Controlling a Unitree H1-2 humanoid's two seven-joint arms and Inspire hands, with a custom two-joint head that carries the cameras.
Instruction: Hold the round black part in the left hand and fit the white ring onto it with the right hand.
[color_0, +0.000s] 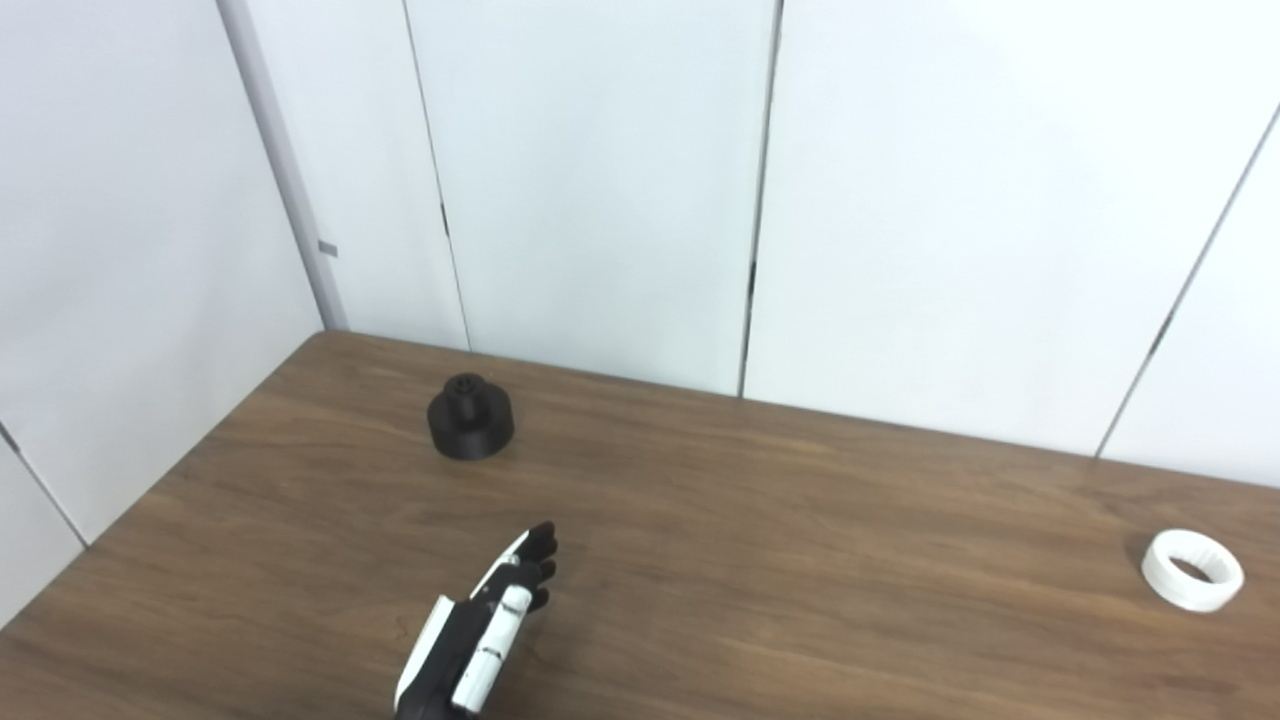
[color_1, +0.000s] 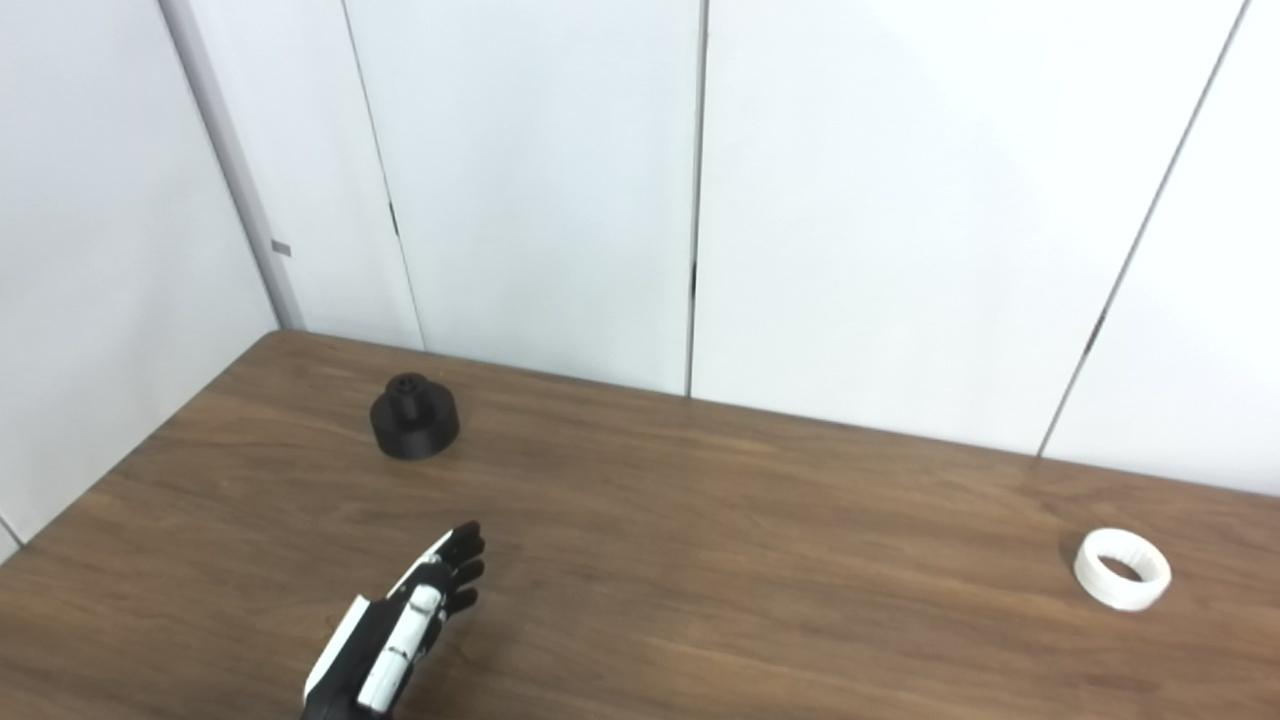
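The round black part (color_0: 470, 418) stands on the wooden table (color_0: 760, 560) at the far left, a short hub on its top. The white ring (color_0: 1192, 569) lies flat on the table at the far right. My left hand (color_0: 490, 625) comes in from the bottom edge, left of centre, edge-on, its fingers stretched out together and pointing up and to the right, past the black part. It holds nothing and is well short of the part. My right hand is not in view. In the right eye view the part (color_1: 414, 416), the ring (color_1: 1122, 568) and the left hand (color_1: 415, 620) show the same.
White wall panels (color_0: 600, 180) stand directly behind the table's far edge and along its left side. Bare wood stretches between the black part and the ring.
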